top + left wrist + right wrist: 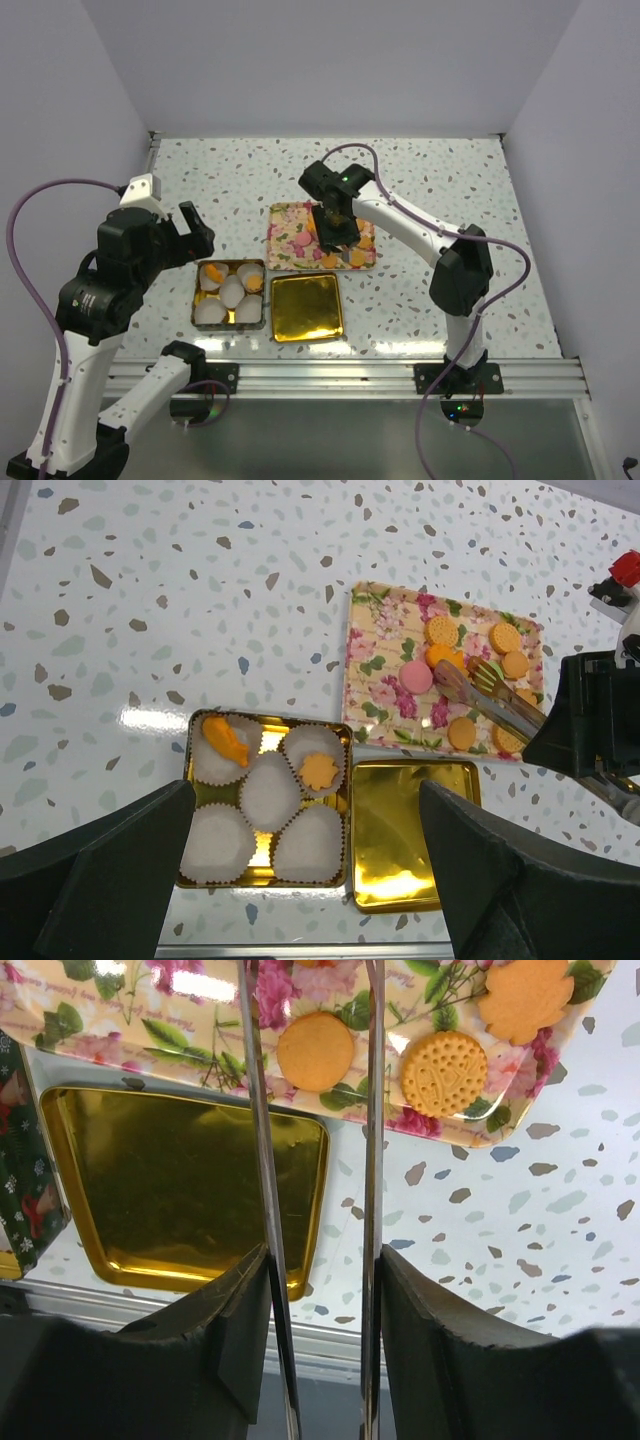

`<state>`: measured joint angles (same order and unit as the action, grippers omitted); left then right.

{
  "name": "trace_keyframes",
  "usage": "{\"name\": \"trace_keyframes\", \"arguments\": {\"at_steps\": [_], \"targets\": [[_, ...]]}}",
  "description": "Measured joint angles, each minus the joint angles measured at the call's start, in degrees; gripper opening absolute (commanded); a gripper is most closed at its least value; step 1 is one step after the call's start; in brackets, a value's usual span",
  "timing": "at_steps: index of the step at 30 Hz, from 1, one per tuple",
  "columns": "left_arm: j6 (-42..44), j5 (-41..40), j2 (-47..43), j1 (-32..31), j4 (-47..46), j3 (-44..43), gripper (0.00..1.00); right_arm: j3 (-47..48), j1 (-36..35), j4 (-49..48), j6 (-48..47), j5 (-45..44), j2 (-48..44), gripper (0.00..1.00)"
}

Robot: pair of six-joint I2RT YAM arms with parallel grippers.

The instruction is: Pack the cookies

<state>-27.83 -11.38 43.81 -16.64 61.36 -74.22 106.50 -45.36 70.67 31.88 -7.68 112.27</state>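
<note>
Cookies lie on a floral tray (375, 650): round orange ones (440, 630), a pink one (416, 676); they also show in the right wrist view (315, 1050). My right gripper (335, 222) (320, 1290) is shut on metal tongs (490, 700) (262, 1160), whose tips sit over the tray by an orange cookie (443, 657); whether they grip it is unclear. A gold tin (192, 780) holds white paper cups; two cups hold an orange fish-shaped piece (228, 742) and an orange flower-shaped cookie (319, 771). My left gripper (190, 235) (310, 880) is open and empty, high above the tin.
The tin's gold lid (410, 830) (180, 1180) lies upside down right of the tin, just in front of the floral tray. A metal rail (340, 378) runs along the table's near edge. Grey walls enclose the speckled table on three sides.
</note>
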Motion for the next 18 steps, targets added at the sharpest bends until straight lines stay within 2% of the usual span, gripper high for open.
{"name": "trace_keyframes", "arguments": {"at_steps": [4,9,18], "targets": [[0.09,-0.87,0.0,-0.42,0.0,0.0,1.0,-0.02,0.0,0.04,0.0,0.31,0.09,0.38],[0.44,-1.38,0.0,-0.79,0.0,0.0,1.0,1.22,0.0,1.01,0.02,0.13,0.2,0.38],[0.44,-2.69,0.0,-0.98,0.0,0.0,1.0,10.67,-0.26,4.09,0.48,0.76,0.28,0.36]]}}
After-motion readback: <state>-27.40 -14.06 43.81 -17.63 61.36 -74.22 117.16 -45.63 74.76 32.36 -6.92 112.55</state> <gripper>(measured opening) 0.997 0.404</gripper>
